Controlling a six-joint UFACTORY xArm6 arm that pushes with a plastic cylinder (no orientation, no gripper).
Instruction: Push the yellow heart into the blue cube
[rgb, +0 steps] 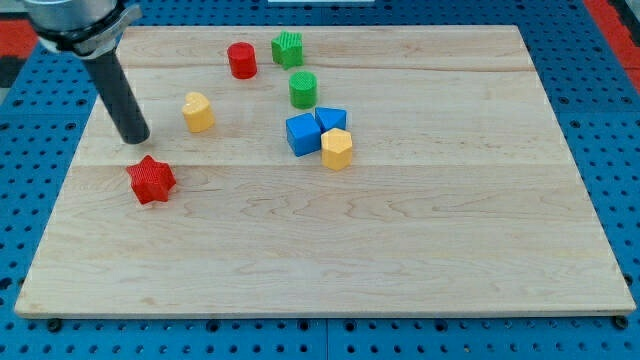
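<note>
Yellow heart sits on the wooden board, far left. My tip, a bare rod with nothing clamped, stands just left of it. The blue cube is well right, touching another blue block and a yellow block.

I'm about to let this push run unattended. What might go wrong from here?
My tip sits left of the yellow heart, slightly lower, so an off-centre push may spin the heart away upward. The blue cube touches another blue block and a yellow block; impact may scatter them.
</note>
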